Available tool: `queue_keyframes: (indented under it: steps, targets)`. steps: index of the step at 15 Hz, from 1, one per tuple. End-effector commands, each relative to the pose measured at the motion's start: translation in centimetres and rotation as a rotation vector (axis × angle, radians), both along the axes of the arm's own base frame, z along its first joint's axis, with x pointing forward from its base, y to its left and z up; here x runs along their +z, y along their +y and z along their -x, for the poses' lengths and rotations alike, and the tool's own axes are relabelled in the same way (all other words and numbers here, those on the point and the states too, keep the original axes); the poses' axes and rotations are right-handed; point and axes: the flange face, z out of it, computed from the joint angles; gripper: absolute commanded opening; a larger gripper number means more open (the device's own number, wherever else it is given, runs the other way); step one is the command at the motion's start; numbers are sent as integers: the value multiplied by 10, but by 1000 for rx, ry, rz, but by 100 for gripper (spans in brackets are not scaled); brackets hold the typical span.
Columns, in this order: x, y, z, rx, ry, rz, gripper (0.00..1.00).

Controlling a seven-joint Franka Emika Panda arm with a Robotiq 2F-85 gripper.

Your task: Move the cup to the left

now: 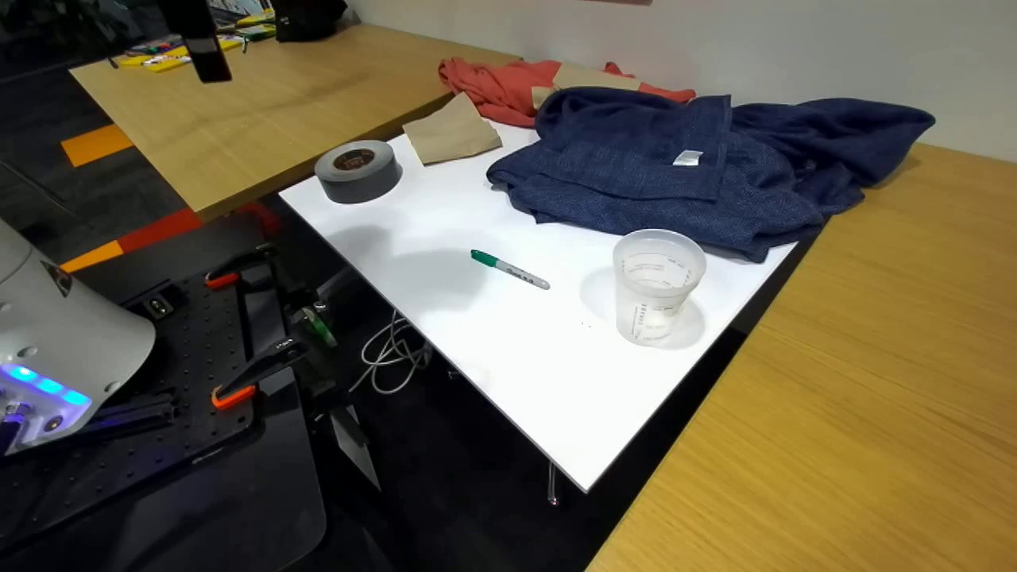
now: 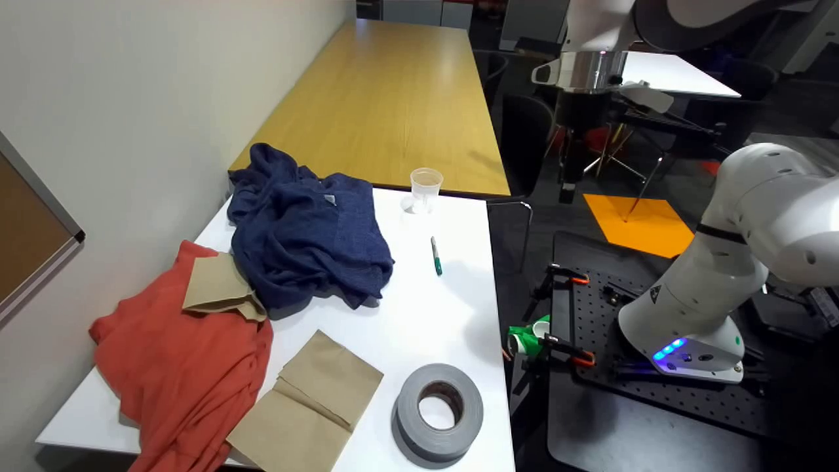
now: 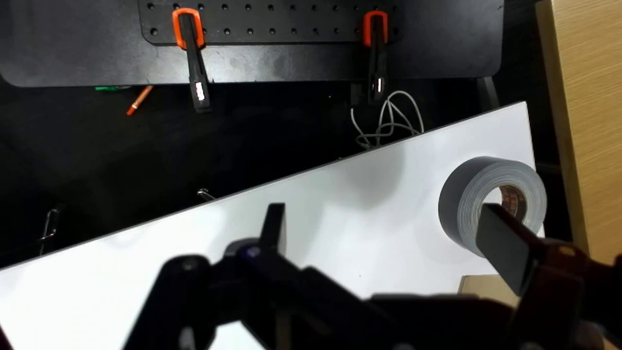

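The cup (image 1: 656,306) is small, clear and wider at the rim. It stands upright on the white table (image 1: 548,397) in both exterior views (image 2: 425,191), near the table end that meets a wooden table. It is out of the wrist view. My gripper (image 3: 384,211) is open, with its fingers wide apart and nothing between them. In an exterior view my gripper (image 2: 567,167) hangs high, apart from the cup. Only a dark finger of it shows at the top left in an exterior view (image 1: 208,59).
A grey tape roll (image 1: 361,184) stands near a table corner, partly behind a finger in the wrist view (image 3: 454,199). A green marker (image 1: 508,268) lies near the cup. A navy cloth (image 1: 636,163), a red cloth (image 2: 183,367) and brown paper (image 2: 334,380) lie along the wall side.
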Motion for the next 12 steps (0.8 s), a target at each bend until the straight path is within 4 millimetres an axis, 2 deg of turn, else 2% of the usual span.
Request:
queue_keyframes:
  steps: [1, 5, 12]
  targets:
    - [-2, -4, -23, -48, -41, 31, 100]
    - [-18, -22, -57, -110, -112, 78, 100]
    - [-56, -74, -122, -239, -231, 184, 100]
